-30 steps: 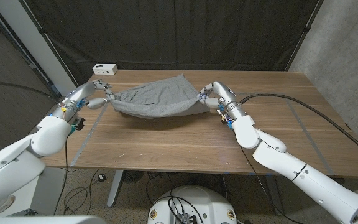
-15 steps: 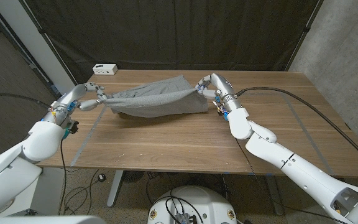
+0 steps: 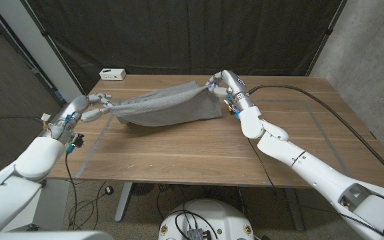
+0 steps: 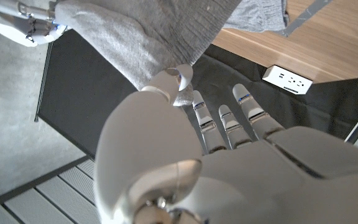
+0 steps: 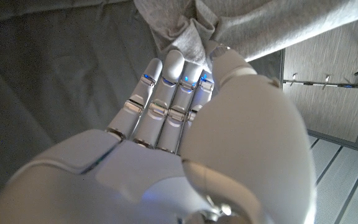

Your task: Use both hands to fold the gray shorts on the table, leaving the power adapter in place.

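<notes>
1. Showing no readable writing, the adapter (image 3: 113,74) is sitting as a white box at the table's (image 3: 199,153) far left corner, well apart from the shorts (image 3: 169,108); in the left wrist view its (image 4: 285,78) face is showing a row of small sockets, but any label is too small to read.
2. Hanging between the two hands, the gray shorts are stretching across the table's far middle, their lower edge sagging to the wood.
3. Pinching the shorts' left end, the left hand (image 3: 101,105) is gripping the cloth (image 4: 148,37) between thumb and fingers.
4. Clutching the shorts' right end, the right hand (image 3: 217,88) is bunching the fabric (image 5: 191,34) at its fingertips (image 5: 174,62), with its fingers lying side by side.
</notes>
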